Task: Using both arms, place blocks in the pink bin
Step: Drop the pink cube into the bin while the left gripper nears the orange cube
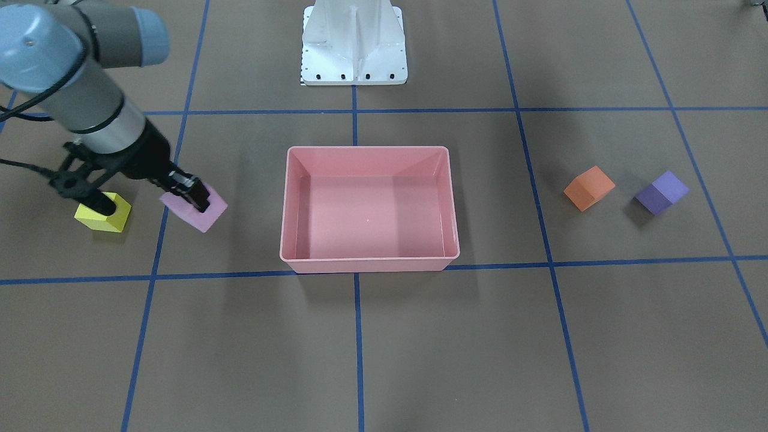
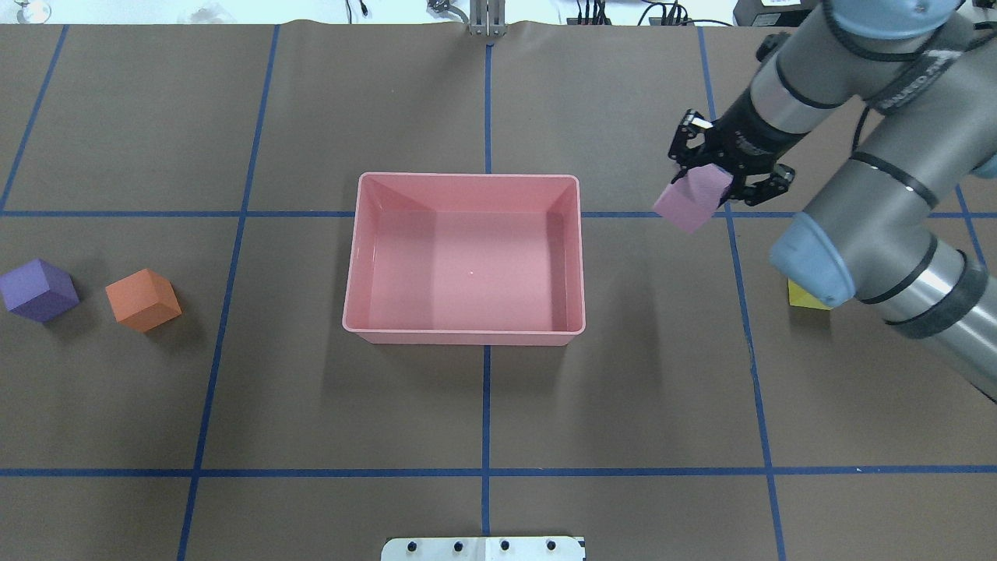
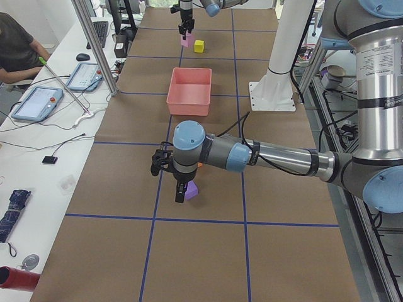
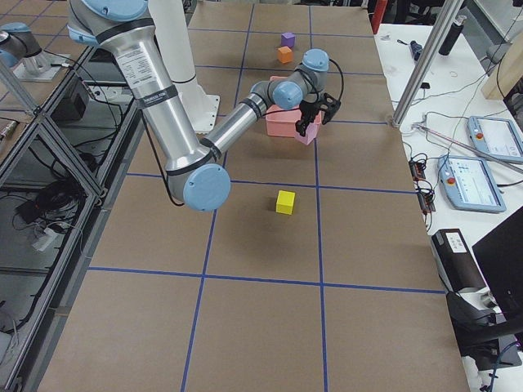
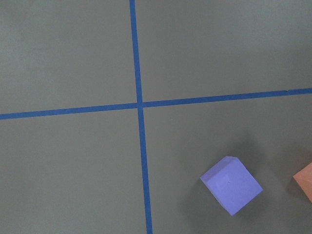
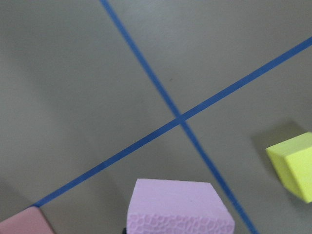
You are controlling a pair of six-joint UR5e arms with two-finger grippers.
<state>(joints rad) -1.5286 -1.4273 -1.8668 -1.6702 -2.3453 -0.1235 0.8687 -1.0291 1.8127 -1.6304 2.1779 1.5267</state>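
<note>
Clearly the right tool [image 2: 705, 181] is clamped on the light pink block [image 2: 689, 204]. The block hangs tilted in the upper right of the overhead view and appears lifted off the desk [image 2: 483, 413], presumably so it can pass over the rim of the pink bin [image 2: 467, 178] at centre frame. No block lies in the bin yet. The yellow block [image 1: 103, 216] sits on the desk at the left edge of the front-facing view, partly behind that arm, and is likely its next pick. The orange block [image 2: 142, 299] and purple block [image 2: 37, 290] lie near each other, not touching, at the overhead view's left edge. The left tool [image 3: 181, 189] hangs over the purple one in the left side view, seemingly lining up a grasp. I cannot tell whether it is spread or closed.
</note>
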